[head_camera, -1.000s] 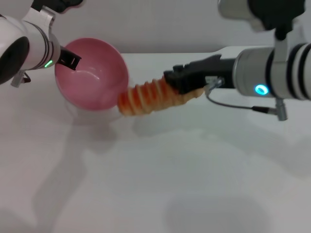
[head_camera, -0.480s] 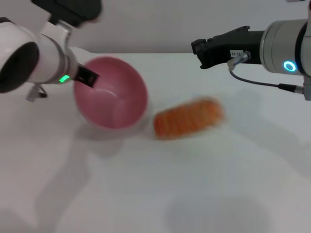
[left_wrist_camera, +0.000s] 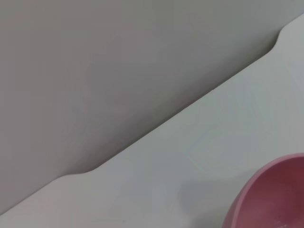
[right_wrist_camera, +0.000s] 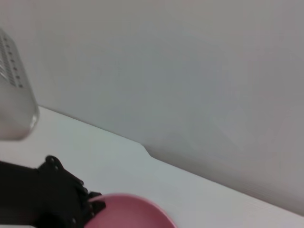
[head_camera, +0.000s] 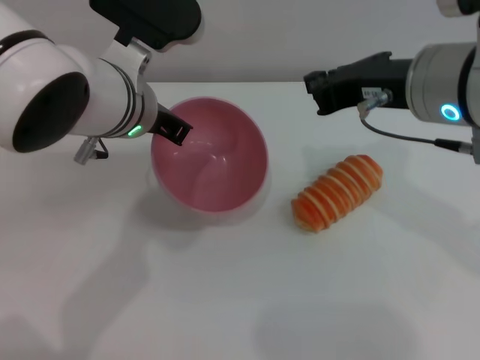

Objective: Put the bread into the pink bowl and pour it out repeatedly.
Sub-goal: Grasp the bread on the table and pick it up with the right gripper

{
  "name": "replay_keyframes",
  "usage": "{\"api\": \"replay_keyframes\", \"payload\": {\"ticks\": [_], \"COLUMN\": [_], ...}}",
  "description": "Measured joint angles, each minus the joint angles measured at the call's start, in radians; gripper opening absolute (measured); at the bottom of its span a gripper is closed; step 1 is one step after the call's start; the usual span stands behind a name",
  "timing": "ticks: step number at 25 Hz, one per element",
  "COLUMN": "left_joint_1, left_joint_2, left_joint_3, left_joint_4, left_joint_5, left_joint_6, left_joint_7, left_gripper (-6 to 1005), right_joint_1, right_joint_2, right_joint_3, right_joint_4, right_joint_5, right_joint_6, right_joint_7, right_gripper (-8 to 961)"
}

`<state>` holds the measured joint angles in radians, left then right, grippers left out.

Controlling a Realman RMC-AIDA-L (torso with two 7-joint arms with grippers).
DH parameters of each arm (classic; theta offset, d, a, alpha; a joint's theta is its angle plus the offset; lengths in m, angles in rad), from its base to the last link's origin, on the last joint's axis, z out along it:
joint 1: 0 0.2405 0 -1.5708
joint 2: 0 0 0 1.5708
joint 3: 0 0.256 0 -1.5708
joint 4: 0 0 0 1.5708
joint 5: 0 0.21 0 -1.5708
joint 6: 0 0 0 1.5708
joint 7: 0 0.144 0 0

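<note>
Head view, near to far, positions given relative to the pink bowl [head_camera: 210, 165]. Bread [head_camera: 337, 192] lying flat on the white table [head_camera: 225, 300], to the right of the bowl and apart from it, striped side up, slanted with its far end pointing away from the bowl. Bowl upright, opening facing up, nothing inside. Left gripper [head_camera: 172, 129] at the bowl's upper left rim, jaws narrow and clamped over the rim, one black finger [head_camera: 174, 132] inside the bowl. Right gripper [head_camera: 319, 91] raised off the table, beyond the bowl to the right and farther back than the bread, holding nothing; jaw gap cannot be told. Grey wall [head_camera: 300, 37] behind the table.
</note>
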<state>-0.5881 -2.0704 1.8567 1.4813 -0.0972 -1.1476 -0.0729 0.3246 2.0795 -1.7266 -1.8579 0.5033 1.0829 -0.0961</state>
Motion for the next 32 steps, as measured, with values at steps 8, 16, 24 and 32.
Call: {"api": "replay_keyframes", "payload": {"ticks": [8,16,24,32], "left_joint_1": [0.002,-0.002,-0.003,-0.004], "left_joint_2": [-0.001,-0.001,0.0,-0.001], "left_joint_3": [0.01,0.012,0.012,0.013], "left_joint_4": [-0.003,-0.005,-0.013,-0.029], "left_joint_5": [-0.001,-0.001,-0.001,-0.001], "left_joint_6": [-0.002,0.0,0.003,0.019], "left_joint_7": [-0.001,-0.001,-0.001,-0.001], "left_gripper": [47,47,47,47], "right_joint_1": [-0.054,-0.073,-0.078,-0.062], "right_joint_2": [0.0,-0.004,-0.004,-0.006], "right_joint_3": [0.069,0.06,0.083,0.141], "right_joint_4": [0.087,0.261,0.293,0.402], "right_joint_5": [0.01,0.012,0.001,0.004], "right_joint_6": [-0.008,-0.046,-0.09,-0.125], "right_joint_7": [0.027,0.016,0.025,0.021], "right_gripper": [16,223,391,645]}}
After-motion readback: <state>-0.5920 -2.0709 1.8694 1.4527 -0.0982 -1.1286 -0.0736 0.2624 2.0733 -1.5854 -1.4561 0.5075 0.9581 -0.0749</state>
